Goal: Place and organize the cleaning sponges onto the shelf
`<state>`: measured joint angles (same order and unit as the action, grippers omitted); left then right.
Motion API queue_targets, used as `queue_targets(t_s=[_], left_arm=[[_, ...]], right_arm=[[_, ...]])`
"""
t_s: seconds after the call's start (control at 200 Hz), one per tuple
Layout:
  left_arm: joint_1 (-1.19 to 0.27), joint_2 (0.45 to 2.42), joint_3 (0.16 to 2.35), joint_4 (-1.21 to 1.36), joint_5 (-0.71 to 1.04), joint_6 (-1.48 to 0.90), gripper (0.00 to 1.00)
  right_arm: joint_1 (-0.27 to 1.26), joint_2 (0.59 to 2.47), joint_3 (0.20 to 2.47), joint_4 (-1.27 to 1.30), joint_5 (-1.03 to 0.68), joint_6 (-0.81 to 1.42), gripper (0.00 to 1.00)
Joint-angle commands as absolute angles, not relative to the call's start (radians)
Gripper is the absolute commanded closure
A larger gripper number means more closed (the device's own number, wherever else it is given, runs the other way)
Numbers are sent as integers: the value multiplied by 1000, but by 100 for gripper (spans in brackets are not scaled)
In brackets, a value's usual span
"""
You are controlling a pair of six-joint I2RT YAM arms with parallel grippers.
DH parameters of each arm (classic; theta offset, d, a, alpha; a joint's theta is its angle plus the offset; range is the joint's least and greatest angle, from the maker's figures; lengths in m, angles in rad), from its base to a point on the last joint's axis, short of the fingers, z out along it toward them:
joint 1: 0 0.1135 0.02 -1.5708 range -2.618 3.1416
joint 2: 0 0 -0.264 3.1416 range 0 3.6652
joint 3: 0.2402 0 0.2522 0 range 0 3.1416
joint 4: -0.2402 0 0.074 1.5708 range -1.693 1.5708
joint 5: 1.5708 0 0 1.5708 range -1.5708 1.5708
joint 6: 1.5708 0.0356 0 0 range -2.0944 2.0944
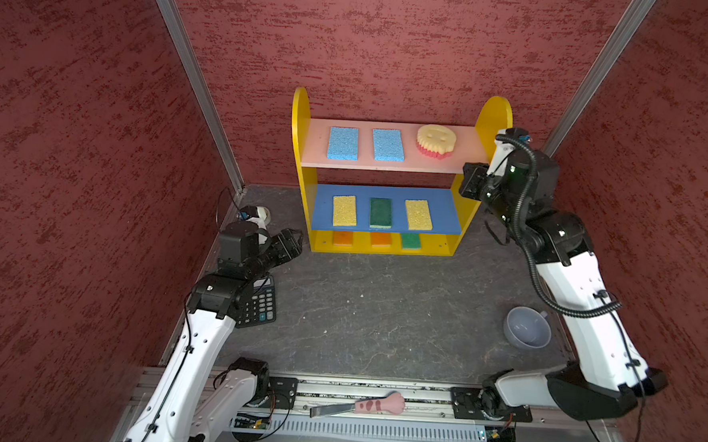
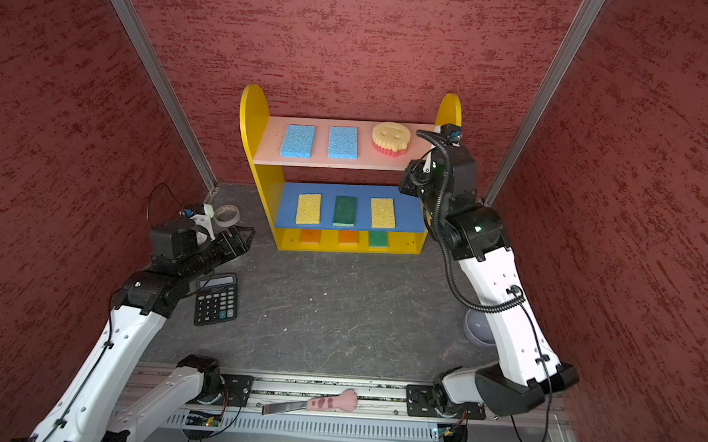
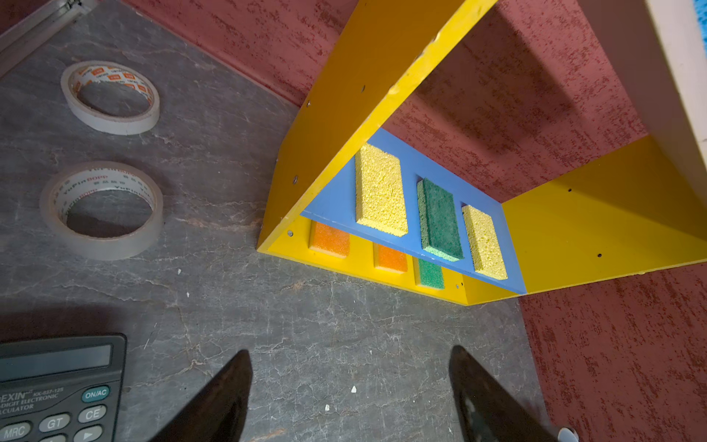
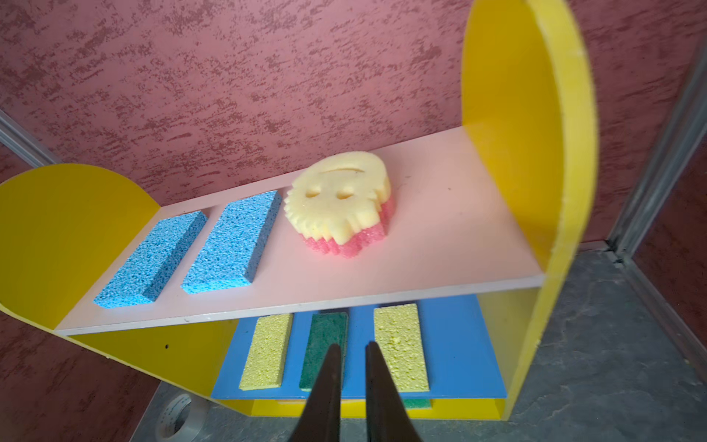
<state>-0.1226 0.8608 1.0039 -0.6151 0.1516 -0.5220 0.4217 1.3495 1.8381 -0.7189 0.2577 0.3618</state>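
1. My right gripper (image 4: 354,346) is barely parted and pinches nothing. Just ahead of it and higher, the round yellow smiley-face sponge (image 4: 340,203) lies flat on the pink upper board (image 4: 440,229) of the small yellow-sided wooden shelf (image 4: 528,134).
2. My left gripper (image 3: 350,350) is spread wide and empty over the grey counter (image 3: 344,325), with the shelf's lower levels ahead of it.
3. The flat rectangular sponges (image 4: 233,241) lie in spaced rows of two or three per level. I judge that spacing keeps each one separately graspable, and that the task looks complete.

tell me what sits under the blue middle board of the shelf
Two flat orange sponges and one green sponge on the yellow base; the blue board covers their backs.
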Motion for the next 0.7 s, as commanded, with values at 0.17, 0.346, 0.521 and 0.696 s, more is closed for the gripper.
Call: queue_targets(t_s=[0.17,0.346,0.521,0.696], left_arm=[[-108,865,1067,-638,132,-480,20],[-106,871,1077,-625,140,-482,19],[-106,891,1085,-612,159,-495,19],[-106,890,1073,-607,162,-502,19]], right_arm=[[411,1200,1600,-593,432,327,75],[395,1203,1578,-565,385,298,75],[393,1372,1851,-650,288,262,69],[387,1599,2140,-742,278,221,54]])
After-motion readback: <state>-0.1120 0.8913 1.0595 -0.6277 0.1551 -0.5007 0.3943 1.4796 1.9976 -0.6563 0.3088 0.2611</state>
